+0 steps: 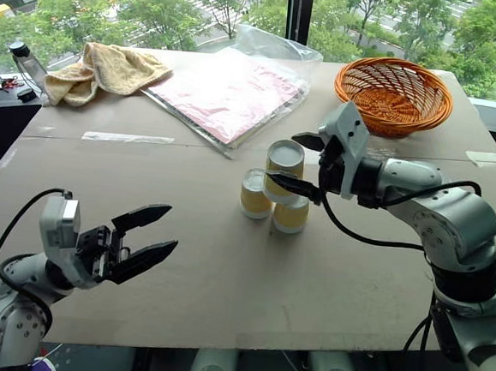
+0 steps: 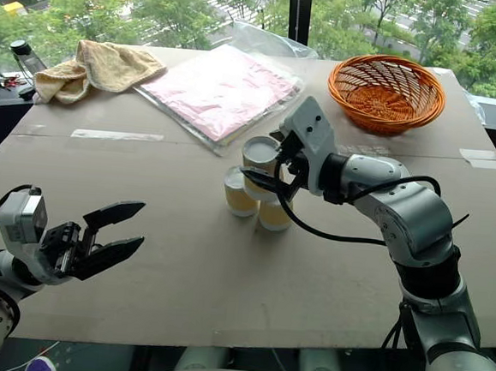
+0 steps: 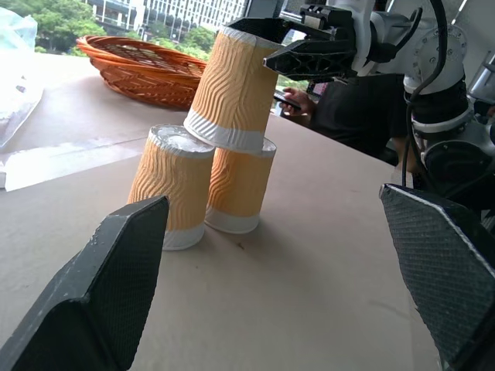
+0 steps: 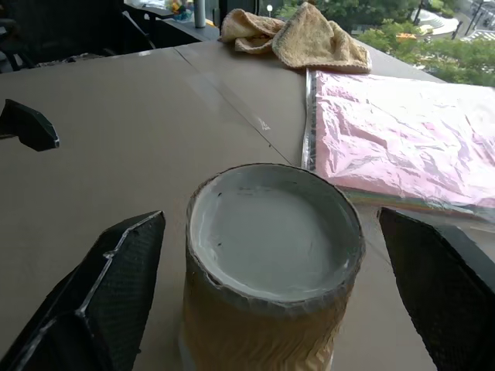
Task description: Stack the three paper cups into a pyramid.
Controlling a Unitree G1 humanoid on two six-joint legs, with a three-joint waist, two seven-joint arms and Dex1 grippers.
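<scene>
On the brown cardboard-covered worktop (image 1: 224, 270) three small tapered paper cups with ribbed yellow-tan sides stand upside down near the middle, forming the pyramid. Two bottom cups sit side by side and touching: the left bottom cup (image 1: 255, 194) a little farther back, the right bottom cup (image 1: 290, 213) nearer. The top cup (image 1: 284, 166) rests on both of them, its white bottom facing up; in the left wrist view it leans to one side rather than standing square.

The right gripper (image 1: 305, 164) reaches in from the right at the level of the top cup. Its jaws are spread, one black finger on the far side of the cup and one on the near side; the right wrist view shows a clear gap between each finger and the cup wall, so the cup is not pinched.

The left gripper (image 1: 154, 234) hovers over the near left part of the worktop, well apart from the cups, pointing toward them with its jaws spread wide and nothing between them.

At the far right of the worktop sits a round orange wicker basket (image 1: 393, 95). A flat pink packet in clear plastic wrapping (image 1: 229, 94) lies at the far middle, and a crumpled yellow-tan cloth (image 1: 102, 71) lies at the far left. A small dark-capped bottle (image 1: 26, 61) stands beyond the worktop's far left edge.
</scene>
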